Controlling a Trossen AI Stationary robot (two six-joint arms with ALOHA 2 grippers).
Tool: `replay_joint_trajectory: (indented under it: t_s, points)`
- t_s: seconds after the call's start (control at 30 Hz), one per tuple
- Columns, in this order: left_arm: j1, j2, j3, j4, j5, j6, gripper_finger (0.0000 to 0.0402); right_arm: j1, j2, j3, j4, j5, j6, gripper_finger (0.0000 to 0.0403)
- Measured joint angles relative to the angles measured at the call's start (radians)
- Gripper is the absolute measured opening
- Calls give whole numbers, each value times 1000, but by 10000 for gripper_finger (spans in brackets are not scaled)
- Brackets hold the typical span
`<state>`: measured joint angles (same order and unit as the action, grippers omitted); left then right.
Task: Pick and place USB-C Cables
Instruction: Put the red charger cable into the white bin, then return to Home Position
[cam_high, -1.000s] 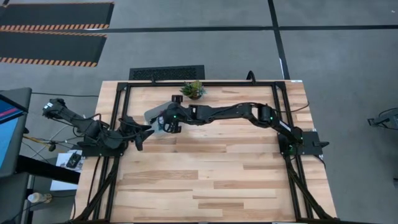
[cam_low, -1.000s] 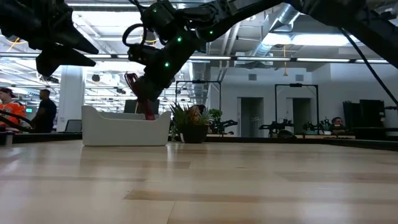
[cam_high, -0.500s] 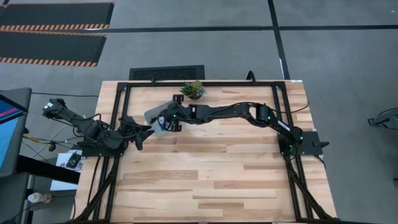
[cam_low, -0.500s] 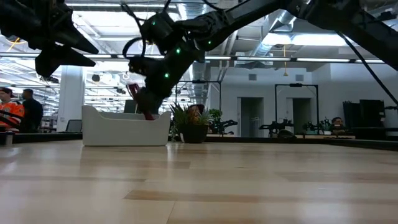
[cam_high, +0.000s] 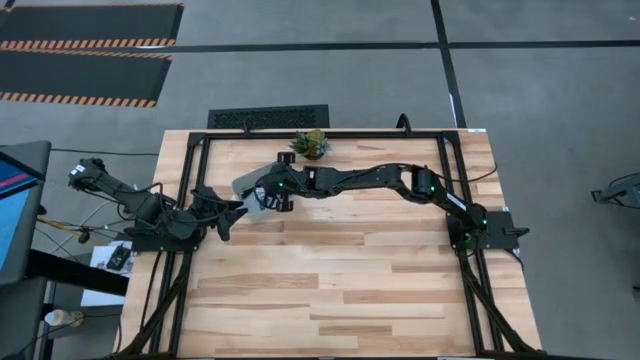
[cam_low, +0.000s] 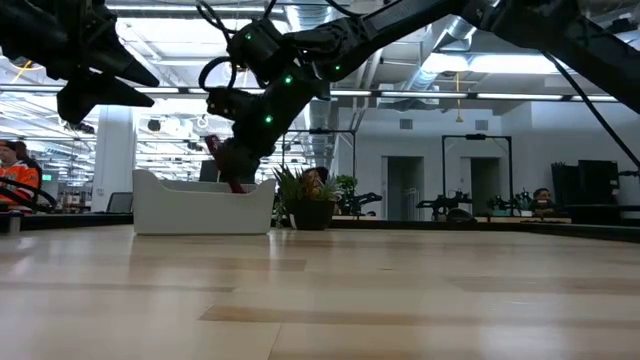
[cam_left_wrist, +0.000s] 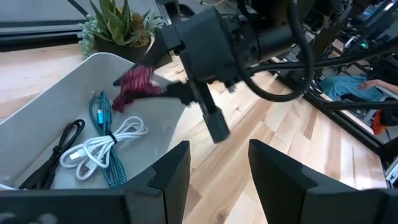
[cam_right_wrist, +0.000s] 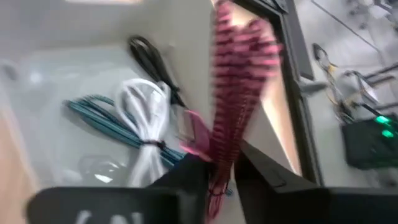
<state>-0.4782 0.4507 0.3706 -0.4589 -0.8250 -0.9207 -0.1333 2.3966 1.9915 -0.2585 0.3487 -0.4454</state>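
The clear bin (cam_high: 252, 190) stands at the table's far left, its pale wall (cam_low: 200, 208) facing the low view. The teal cable (cam_left_wrist: 102, 115), white cable (cam_left_wrist: 106, 146) and black cable (cam_left_wrist: 59, 146) lie on its floor; they also show in the right wrist view as teal cable (cam_right_wrist: 99, 118), white cable (cam_right_wrist: 143, 106) and black cable (cam_right_wrist: 149, 56). My right gripper (cam_right_wrist: 217, 171) hovers over the bin, starting to open on the maroon cable (cam_left_wrist: 134, 84). My left gripper (cam_left_wrist: 217, 155) waits open just left of the bin, near its near corner (cam_high: 232, 212). My right gripper has the maroon cable bundle by one end (cam_right_wrist: 219, 158) between its two fingers. It comes slanting down from the table's right. The bundle (cam_low: 224, 163) reaches out past the fingertips, tilted, with its lower end behind the bin's wall; whether it touches the bin's floor I cannot tell.
A small potted plant (cam_high: 311, 144) (cam_low: 305, 200) stands at the far edge, just right of the bin. A dark metal frame (cam_high: 200, 150) runs along the table's edges. The bare wood (cam_high: 340, 290) in front of the arms is free room.
My right gripper has sunk slightly with the maroon cable still in its fingers. The cable's lower end now dips behind the bin's wall in the low view.
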Motion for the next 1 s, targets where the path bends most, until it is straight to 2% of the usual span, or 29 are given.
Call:
replay_joint_trajectory:
  t_s: [0.07,0.2,0.3,0.4,0.57,0.63,0.87,1.0]
  points:
    - [0,0,0,0,-2,9,150,3,0,0,13,-36,0,126]
    - [0,0,0,1,-2,29,150,9,0,12,40,-41,2,200]
    - [0,0,0,1,-11,30,150,16,0,66,-11,-37,15,250]
    - [0,0,0,1,-18,48,150,17,0,146,-123,-35,19,280]
    - [0,0,0,42,-61,81,150,17,-38,341,-468,-35,40,296]
    - [0,0,0,95,-71,138,150,17,-89,363,-551,-39,52,296]
    - [0,0,0,349,-75,478,151,-32,-421,234,-678,-143,155,297]
    - [0,-20,0,358,-112,558,151,-74,-653,40,-659,-228,234,297]
